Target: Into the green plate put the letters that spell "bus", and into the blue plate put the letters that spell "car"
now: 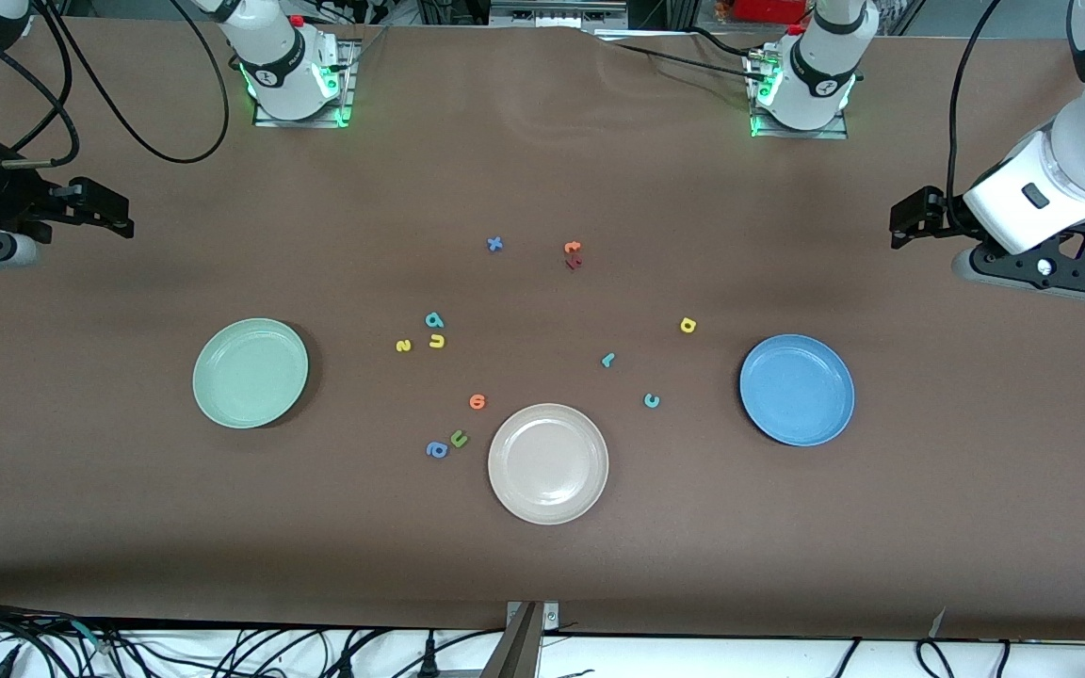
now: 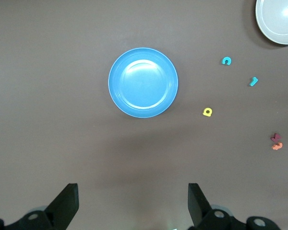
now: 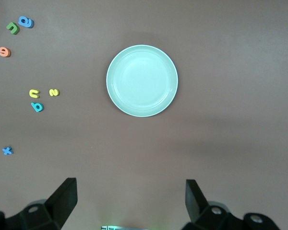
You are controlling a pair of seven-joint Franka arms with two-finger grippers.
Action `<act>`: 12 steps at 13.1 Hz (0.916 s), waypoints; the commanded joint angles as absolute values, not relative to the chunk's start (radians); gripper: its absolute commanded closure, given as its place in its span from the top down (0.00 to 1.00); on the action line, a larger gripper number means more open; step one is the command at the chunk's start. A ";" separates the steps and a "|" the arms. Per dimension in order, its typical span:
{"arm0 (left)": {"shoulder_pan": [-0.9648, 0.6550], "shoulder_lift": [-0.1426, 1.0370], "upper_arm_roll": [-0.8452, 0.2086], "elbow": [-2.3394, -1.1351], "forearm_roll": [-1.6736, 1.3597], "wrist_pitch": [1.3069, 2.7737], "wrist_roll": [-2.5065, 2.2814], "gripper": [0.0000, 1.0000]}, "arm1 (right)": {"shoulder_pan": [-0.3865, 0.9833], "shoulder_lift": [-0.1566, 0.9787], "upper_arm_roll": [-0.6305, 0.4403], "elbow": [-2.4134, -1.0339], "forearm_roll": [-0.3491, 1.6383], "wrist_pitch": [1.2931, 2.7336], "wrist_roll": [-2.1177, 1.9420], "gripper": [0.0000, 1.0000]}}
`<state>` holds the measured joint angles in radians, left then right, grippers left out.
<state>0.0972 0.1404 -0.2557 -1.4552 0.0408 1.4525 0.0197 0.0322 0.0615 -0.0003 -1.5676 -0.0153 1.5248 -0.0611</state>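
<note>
Three plates on the table, all holding nothing: green plate (image 1: 251,373) toward the right arm's end, beige plate (image 1: 548,463) nearest the front camera, blue plate (image 1: 797,389) toward the left arm's end.

Twelve foam letters counted, all loose on the table, taking the beige plate as landmark:
- Toward the green plate and farther from the camera: teal "b" (image 1: 434,320), yellow "u" (image 1: 436,342) touching or just beside it, yellow "s" (image 1: 402,346) near. "u" opening points toward the bases.
- Toward the blue plate: teal "c" (image 1: 652,401), teal "r" (image 1: 607,359), yellow "a" (image 1: 688,326), well apart from each other.
- Just beside the beige plate: orange letter (image 1: 477,402), olive-green "u" (image 1: 459,438), darker blue letter (image 1: 436,450).
- Farthest: blue "x" (image 1: 494,244), orange-and-maroon pair (image 1: 573,254).

Left gripper (image 2: 133,203) over bare table near the blue plate, fingers spread, grasping nothing. Right gripper (image 3: 130,201) over bare table near the green plate, fingers likewise spread, grasping nothing.
</note>
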 commanded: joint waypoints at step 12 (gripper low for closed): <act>0.002 0.137 -0.180 -1.457 0.075 1.483 0.043 1.00 | 0.029 0.063 0.005 -1.554 -0.023 1.522 -0.071 1.00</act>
<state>0.0790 0.1486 -0.2485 -1.4552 0.0422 1.4750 0.0262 0.0322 0.0615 -0.0002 -1.5676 -0.0153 1.5248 -0.0611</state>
